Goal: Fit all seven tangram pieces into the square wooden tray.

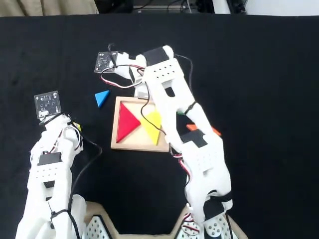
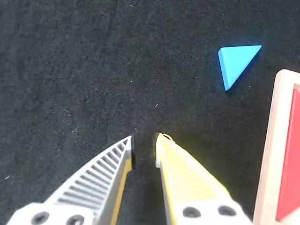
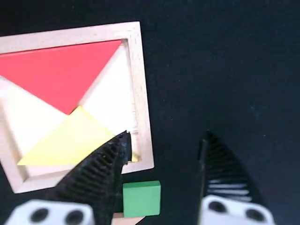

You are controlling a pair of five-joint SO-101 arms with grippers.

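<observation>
Left gripper [image 1: 75,125] sits left of the tray [image 1: 115,142], which holds a red triangle [image 1: 127,122] and a yellow triangle [image 1: 152,124]. Up close it's barely parted, empty, blue triangle [image 2: 234,63] ahead. Right gripper [image 3: 164,140] gapes wide, empty, at the tray's edge.

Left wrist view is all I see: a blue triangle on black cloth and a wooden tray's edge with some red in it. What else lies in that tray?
Observer: A yellow triangle lies in the tray beside the red triangle.
Operator: Any pieces outside it besides the blue triangle?
Observer: A green piece sits on the cloth just outside the tray's frame.
Operator: And the other arm?
Observer: The right gripper is open by the tray's corner, holding nothing.
</observation>
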